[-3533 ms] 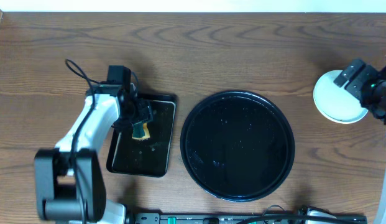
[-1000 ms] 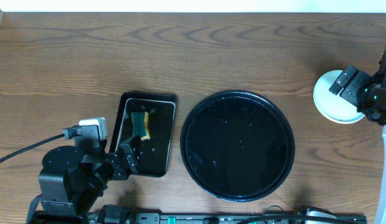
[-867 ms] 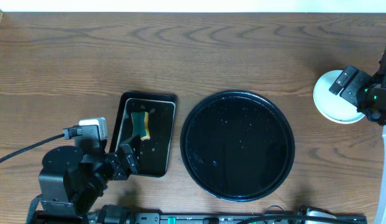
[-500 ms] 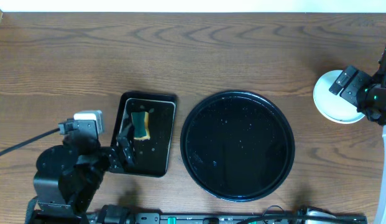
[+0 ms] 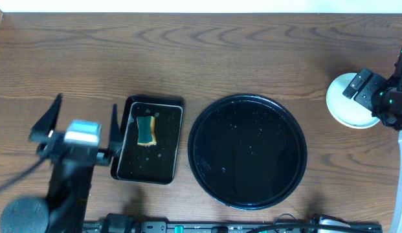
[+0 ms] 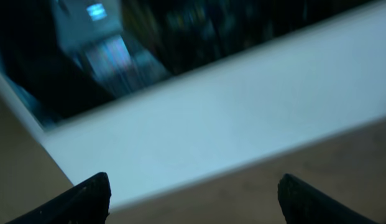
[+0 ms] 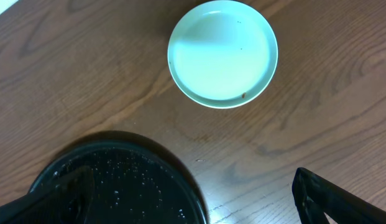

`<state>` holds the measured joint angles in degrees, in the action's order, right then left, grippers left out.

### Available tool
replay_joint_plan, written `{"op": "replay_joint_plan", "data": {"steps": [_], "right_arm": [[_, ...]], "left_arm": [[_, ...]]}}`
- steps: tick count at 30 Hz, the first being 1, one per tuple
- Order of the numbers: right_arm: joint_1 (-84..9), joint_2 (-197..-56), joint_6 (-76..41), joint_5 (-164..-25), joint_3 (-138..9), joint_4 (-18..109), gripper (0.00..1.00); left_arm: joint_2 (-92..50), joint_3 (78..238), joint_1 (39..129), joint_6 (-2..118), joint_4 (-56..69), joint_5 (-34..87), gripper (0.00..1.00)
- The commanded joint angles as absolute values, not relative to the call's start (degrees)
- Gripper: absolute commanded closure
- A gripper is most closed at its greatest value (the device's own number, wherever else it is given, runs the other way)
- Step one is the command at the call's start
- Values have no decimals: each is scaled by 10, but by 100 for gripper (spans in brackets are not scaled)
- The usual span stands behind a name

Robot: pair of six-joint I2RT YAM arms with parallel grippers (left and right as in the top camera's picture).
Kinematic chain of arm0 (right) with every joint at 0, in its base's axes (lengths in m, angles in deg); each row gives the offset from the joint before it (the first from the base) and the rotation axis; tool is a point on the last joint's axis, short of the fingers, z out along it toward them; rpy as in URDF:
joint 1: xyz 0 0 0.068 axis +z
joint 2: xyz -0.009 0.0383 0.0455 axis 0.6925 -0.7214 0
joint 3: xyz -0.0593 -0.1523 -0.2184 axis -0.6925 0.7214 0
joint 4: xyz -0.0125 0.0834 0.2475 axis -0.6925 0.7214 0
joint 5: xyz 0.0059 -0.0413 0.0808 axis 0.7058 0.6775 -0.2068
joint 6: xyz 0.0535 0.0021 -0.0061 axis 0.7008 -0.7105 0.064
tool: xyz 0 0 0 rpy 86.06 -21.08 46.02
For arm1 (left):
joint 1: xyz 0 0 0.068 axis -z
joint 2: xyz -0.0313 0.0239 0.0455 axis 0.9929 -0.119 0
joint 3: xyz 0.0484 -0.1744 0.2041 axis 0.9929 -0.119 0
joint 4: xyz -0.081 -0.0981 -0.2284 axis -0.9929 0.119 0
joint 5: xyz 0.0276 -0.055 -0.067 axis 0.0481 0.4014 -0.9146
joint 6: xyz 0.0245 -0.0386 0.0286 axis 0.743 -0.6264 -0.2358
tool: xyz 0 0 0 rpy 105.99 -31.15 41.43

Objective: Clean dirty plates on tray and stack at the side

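Lifting away, left pincer [image 5: 84, 113] gapes empty, sponge [image 5: 145, 131] released to its right; right pincer [image 7: 196, 186] wide, empty, single plate [image 7: 222, 53] just ahead. Round tray [image 5: 247, 152] bare: task likely done.

table [image 5: 207, 58]: dark brown wood grain | far edge: white strip [image 5: 201, 5] | light: even

Three views: one fixed above, two riding the wrists.
From overhead we look straight down on the whole table [image 5: 201, 58] from far off. From the right wrist we look down, closer, on the pale plate [image 7: 222, 53] and part of the black tray [image 7: 118, 180], both shared with overhead. Our left wrist view is blurred and tilted; what it shares we cannot tell.
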<state>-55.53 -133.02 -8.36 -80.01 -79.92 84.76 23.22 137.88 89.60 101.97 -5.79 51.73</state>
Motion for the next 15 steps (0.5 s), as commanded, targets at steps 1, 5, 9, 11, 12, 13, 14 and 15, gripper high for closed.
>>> {"op": "replay_joint_plan", "data": {"steps": [1,5,9,11,12,13,14,15], "right_arm": [[-549,-1326,-91,-792,-802,848,1],[-549,-1326,-92,-792,-802,848,1],[-549,-1326,-92,-792,-802,848,1],[-549,-1326,-91,-792,-802,848,1],[-549,-1326,-91,-792,-802,848,1],[-549,-1326,-91,-792,-802,848,1],[-549,-1326,-92,-792,-802,848,1],[-549,-1326,-91,-792,-802,848,1]], "left_arm": [[278,1354,893,1052,-76,522,14],[345,1304,892,1052,-80,522,14],[408,1236,885,1048,-79,522,14],[435,1200,883,1047,-79,518,14],[449,1180,883,1045,-80,516,14],[460,1165,883,1045,-79,511,14],[480,1136,883,1046,-80,504,14],[492,1118,883,1045,-82,503,14]]}}
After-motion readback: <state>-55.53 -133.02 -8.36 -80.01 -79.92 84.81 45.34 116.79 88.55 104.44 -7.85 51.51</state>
